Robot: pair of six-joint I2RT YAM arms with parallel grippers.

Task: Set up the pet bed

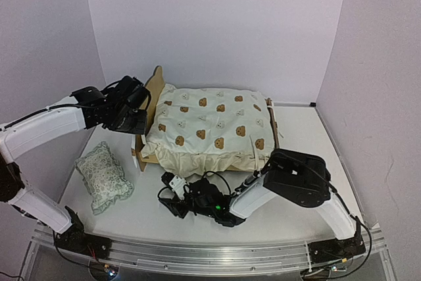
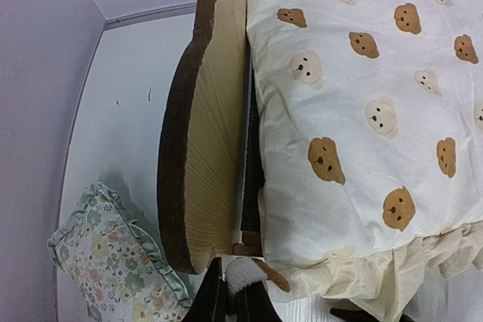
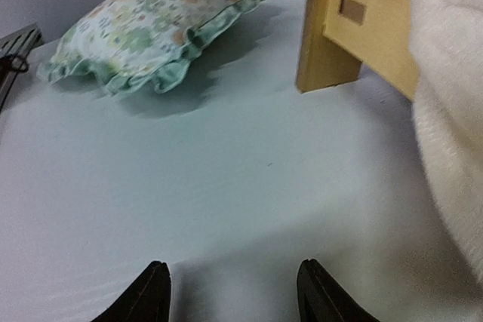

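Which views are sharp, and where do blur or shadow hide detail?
Top external: evenly lit, sharp, soft shadows only. Left wrist: crisp on the pet bed and cover. Right wrist: soft throughout, the cover at the right edge a blur; mild shadow beneath the pillow.

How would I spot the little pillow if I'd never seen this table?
Find the wooden pet bed under its cream bear-print cover in the middle of the white table. Left of it in the top view, lying on the table apart from the frame, is the small pillow. Its pale floral print and greenish ruffle set it apart from the bear-patterned cover.
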